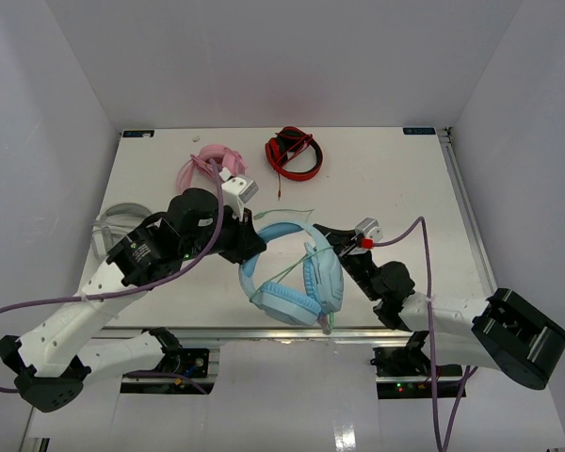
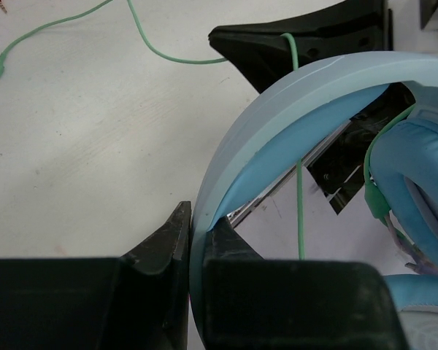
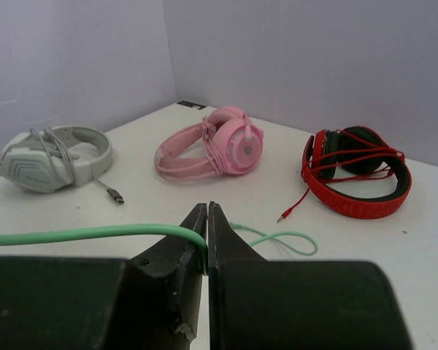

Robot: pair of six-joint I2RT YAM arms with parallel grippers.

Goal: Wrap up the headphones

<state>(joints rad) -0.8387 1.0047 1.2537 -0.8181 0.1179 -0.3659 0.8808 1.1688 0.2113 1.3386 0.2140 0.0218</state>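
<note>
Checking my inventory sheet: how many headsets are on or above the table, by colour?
Light blue headphones: 1
Pink headset: 1
Red headset: 1
Grey-white headset: 1
Total: 4

We noted the headphones held up above the table, near its front edge, about midway across. The left gripper sat at their left, clamped across the headband; the right gripper sat at their right, pinching the cable. Behind them lay the rear-left headset and, to its right, the rear-centre headset. The left-edge headset sat beside the left arm.
</note>
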